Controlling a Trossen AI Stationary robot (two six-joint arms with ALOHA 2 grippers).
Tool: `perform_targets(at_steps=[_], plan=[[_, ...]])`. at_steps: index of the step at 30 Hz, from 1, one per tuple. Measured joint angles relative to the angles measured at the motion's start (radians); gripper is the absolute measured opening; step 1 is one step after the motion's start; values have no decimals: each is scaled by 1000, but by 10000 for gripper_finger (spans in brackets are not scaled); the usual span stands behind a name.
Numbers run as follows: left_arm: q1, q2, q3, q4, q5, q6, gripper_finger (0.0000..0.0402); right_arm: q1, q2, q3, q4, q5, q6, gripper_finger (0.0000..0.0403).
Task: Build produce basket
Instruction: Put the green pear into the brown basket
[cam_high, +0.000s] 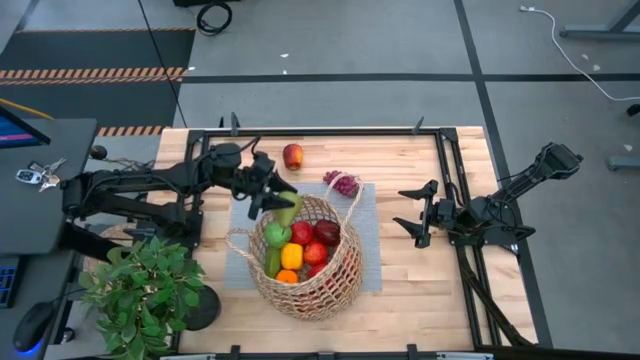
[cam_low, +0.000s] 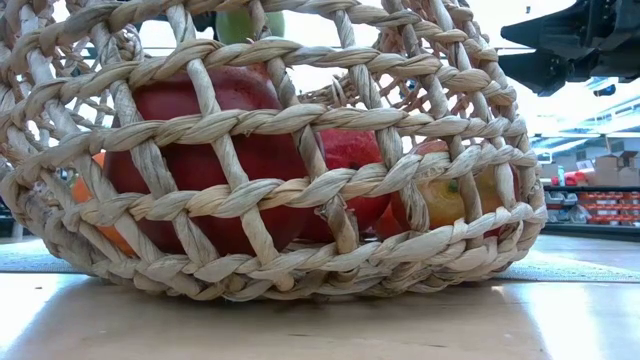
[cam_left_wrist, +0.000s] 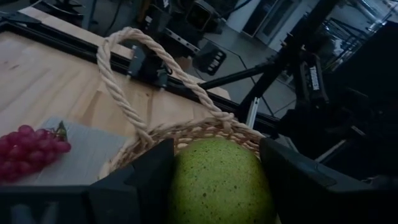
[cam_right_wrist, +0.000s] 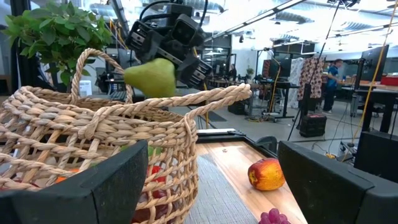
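Observation:
The tan wicker basket stands on a grey mat at mid-table. It holds several pieces of produce, among them red apples, a green apple and an orange. My left gripper hangs over the basket's far left rim, shut on a green pear. A red-yellow apple lies on the bare wood at the far side. Purple grapes lie on the mat's far edge. My right gripper waits open at the table's right, holding nothing. My left gripper pinches the green pear's wide body between its two fingers. The fingers come nearly level from the table's left. The pear is lifted clear above the basket's rim, with its narrow end sticking out beyond the fingers.
A potted green plant stands at the near left corner. The basket's two loop handles rise above its rim. Black metal rails frame the table. Bare wood lies between the basket and my right gripper.

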Motion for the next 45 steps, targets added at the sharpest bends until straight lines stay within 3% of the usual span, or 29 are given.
perform_targets(at_steps=[5,11,17,25,35,45], plan=[[-1,1,0,21,5,-24,231,0,0,0,0,0,0,362],[-4,1,0,128,-42,-185,231,0,0,0,0,0,0,362],[-54,3,60,113,-54,-99,231,0,0,0,0,0,0,362],[-101,31,246,-200,-226,377,231,0,0,0,0,0,0,362],[-165,31,249,-196,-245,828,231,0,0,0,0,0,0,362],[-269,31,249,-203,-247,1543,231,0,0,0,0,0,0,362]])
